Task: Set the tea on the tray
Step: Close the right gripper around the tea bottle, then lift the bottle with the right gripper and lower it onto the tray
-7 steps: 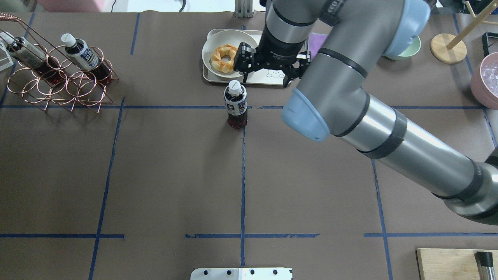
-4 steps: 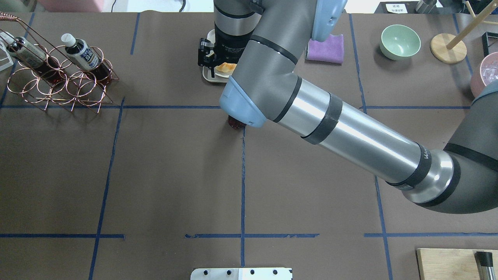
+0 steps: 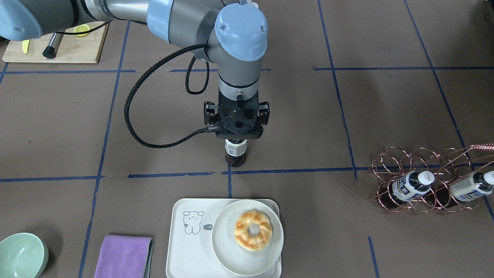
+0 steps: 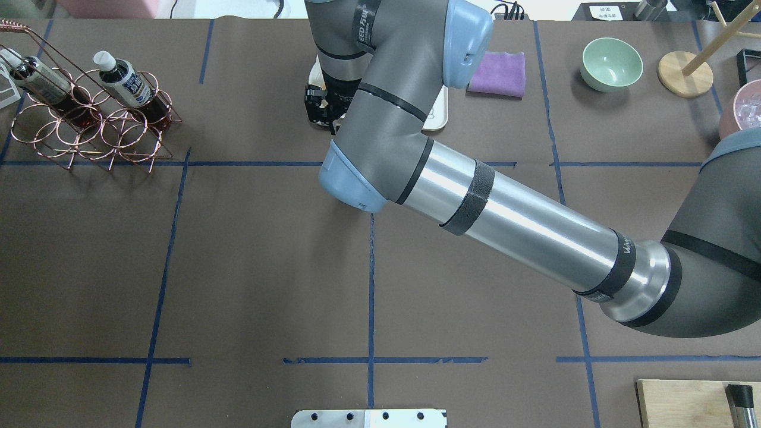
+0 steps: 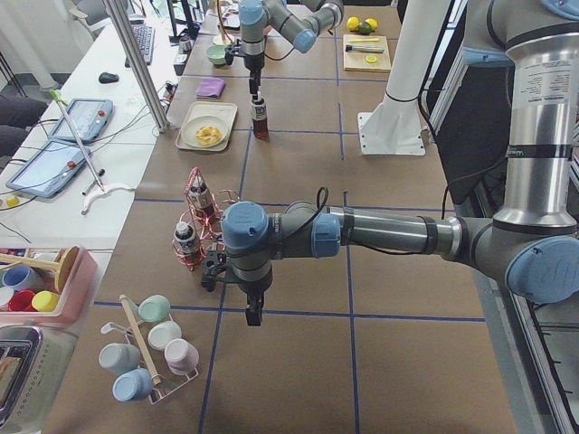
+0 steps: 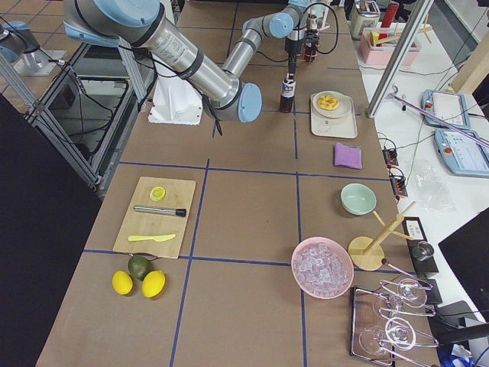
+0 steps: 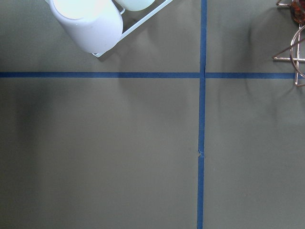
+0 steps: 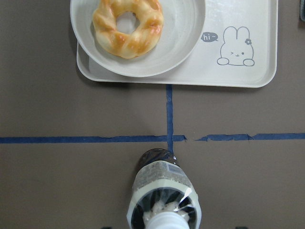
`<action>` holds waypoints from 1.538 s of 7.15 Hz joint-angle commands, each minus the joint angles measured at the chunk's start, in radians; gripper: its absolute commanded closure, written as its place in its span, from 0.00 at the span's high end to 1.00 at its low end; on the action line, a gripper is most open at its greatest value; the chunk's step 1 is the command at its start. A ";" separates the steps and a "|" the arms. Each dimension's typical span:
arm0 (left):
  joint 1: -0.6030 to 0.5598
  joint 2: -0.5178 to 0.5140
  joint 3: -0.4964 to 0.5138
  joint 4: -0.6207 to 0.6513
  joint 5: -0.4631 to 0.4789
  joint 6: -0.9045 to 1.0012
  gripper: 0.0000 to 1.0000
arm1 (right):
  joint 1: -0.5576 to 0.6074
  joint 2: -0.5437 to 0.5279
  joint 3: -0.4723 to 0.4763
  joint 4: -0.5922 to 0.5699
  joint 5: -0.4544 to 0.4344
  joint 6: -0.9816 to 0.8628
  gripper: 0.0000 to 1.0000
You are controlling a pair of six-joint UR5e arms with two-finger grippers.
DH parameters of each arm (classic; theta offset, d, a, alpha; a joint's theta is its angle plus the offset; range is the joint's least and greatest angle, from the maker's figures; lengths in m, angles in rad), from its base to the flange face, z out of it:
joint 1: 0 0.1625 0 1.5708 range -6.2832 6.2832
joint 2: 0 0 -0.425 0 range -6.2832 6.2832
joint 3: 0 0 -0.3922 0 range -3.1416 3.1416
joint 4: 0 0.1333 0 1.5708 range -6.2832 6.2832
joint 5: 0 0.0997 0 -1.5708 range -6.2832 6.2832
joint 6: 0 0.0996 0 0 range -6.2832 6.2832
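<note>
Showed tea standing on bench just short of tray; showed right tool spread, unclenched, directly over its cap; judged it light, stiff, slippery, tippy; favoured gripping the labelled waist.

Front-facing view: the right gripper body hides the cap and shoulder of the tea; finger spacing not determinable. Overhead view: the right arm covers the tea entirely and most of the tray. Right wrist view: cap cut by lower edge. Left gripper: too small to judge.
</note>
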 commanded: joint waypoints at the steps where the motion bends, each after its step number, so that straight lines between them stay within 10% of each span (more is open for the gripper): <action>1: 0.000 0.000 0.000 0.000 0.000 -0.001 1.00 | -0.004 0.001 -0.002 0.007 -0.003 -0.004 0.58; 5: 0.000 0.000 0.000 0.000 0.000 -0.001 1.00 | -0.005 0.001 0.000 0.008 -0.004 -0.003 0.37; 7: 0.000 0.000 -0.003 -0.002 0.000 -0.003 1.00 | -0.002 0.005 0.006 0.007 -0.003 -0.003 0.01; 11: 0.000 0.000 0.000 0.000 0.000 -0.003 1.00 | 0.195 0.019 -0.076 0.013 0.102 -0.181 0.00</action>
